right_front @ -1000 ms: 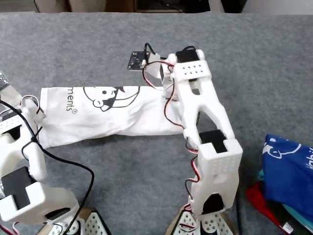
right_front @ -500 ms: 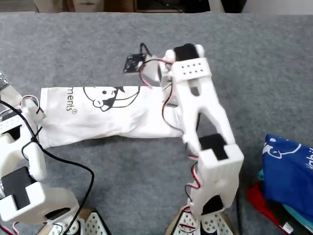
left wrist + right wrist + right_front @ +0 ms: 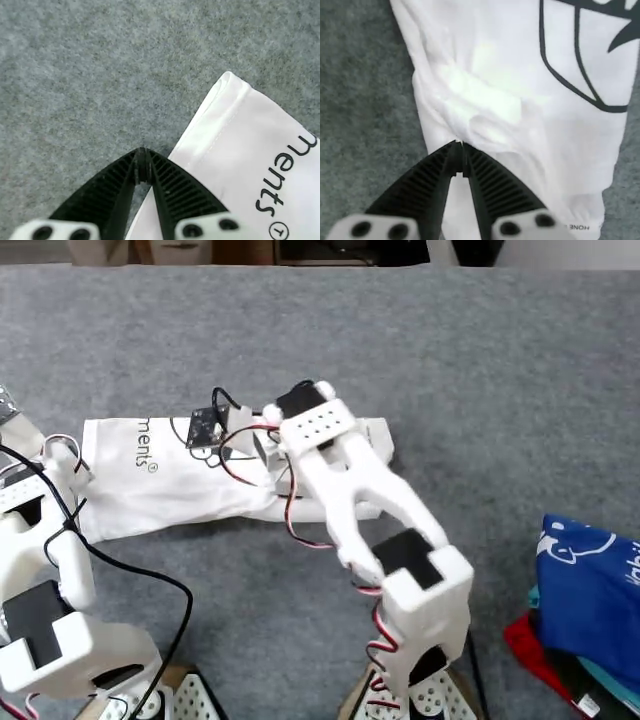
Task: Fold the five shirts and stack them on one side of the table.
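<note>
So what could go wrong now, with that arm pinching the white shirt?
1. The right gripper is shut on just a small bunch of the shirt, so the fabric might slip out or the fold could come out crooked.
2. The left gripper sits shut beside the shirt's corner, not on it. Nothing seems to pin that end, so a pull could drag the whole shirt.

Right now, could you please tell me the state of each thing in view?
white shirt: folded to a long strip, lying flat.
right gripper: shut, pinching a pucker of the white shirt.
left gripper: shut, at the white shirt's edge.
blue shirt: folded, set aside.
</note>
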Action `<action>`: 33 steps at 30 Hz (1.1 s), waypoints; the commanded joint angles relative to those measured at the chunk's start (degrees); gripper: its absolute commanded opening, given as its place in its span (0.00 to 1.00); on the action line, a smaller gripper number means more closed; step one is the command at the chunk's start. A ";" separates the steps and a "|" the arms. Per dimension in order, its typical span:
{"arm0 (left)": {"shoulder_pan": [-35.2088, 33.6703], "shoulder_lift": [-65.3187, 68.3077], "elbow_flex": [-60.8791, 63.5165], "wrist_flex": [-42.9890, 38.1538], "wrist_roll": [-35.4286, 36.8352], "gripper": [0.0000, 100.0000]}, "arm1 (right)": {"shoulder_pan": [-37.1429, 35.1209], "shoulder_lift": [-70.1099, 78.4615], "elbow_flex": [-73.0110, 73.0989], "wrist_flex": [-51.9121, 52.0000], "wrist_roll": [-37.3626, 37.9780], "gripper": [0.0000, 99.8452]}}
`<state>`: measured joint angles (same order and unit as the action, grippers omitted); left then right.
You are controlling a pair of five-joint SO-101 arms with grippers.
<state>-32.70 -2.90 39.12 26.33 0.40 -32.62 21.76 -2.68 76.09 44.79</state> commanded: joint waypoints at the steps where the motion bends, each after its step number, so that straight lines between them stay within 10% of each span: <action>1: 0.00 -0.13 -2.81 -0.09 -0.09 0.02 | -1.19 3.21 -7.16 -0.88 -1.05 0.01; 23: 0.26 -0.13 -2.81 -0.09 -0.35 0.02 | -0.40 17.80 -45.32 19.34 -1.14 0.01; 33: 0.26 -0.13 -2.81 -0.09 -0.35 0.02 | -2.95 21.49 -40.48 14.68 -3.43 0.01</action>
<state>-32.70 -2.90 39.12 26.33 0.40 -34.73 43.03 -43.47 93.49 43.21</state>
